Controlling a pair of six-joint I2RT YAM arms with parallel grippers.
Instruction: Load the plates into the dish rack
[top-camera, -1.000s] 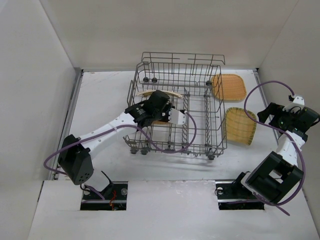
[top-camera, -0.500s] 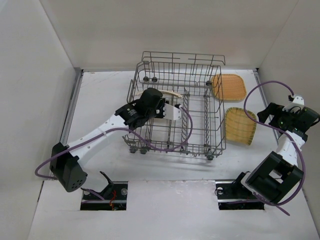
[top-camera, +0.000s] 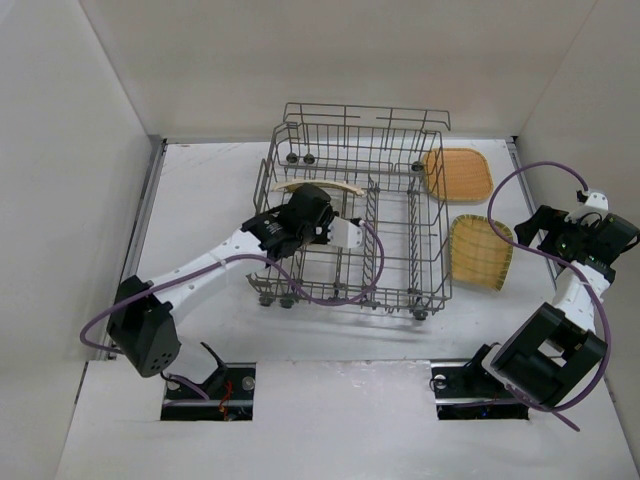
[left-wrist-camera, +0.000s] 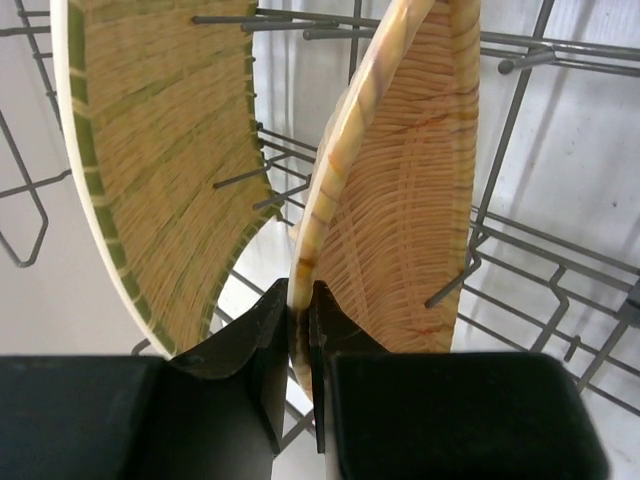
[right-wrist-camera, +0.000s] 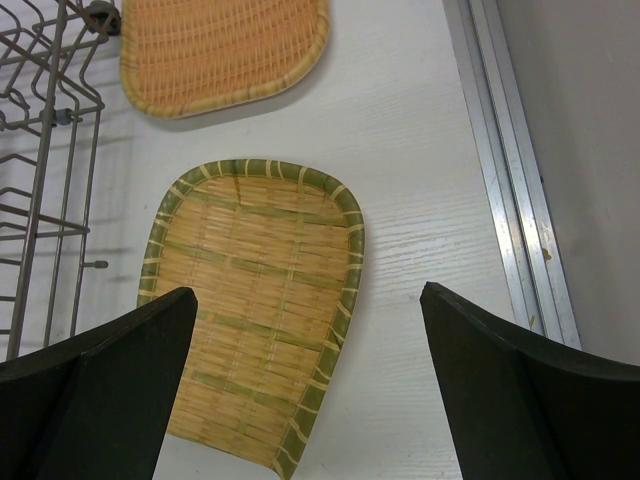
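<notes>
Rack (top-camera: 437, 240) stands mid-table (top-camera: 210, 200), taller rail at the back. In its left part two plates stand on edge, side by side among the tines. In the left wrist view, plate A (left-wrist-camera: 160, 170) is on the left and plate B (left-wrist-camera: 400, 200) on the right, with the left gripper (left-wrist-camera: 298, 310) at plate B's near edge. Right of the rack two plates lie flat on the table. Plate C (top-camera: 457, 174) is just beside the rear right corner, and plate D (top-camera: 480, 252) lies in front of it.

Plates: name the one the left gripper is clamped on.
The cream-rimmed plate in the rack, edge pinched by the left gripper. The green-rimmed plate beside it stands free; two more plates lie flat outside.
</notes>
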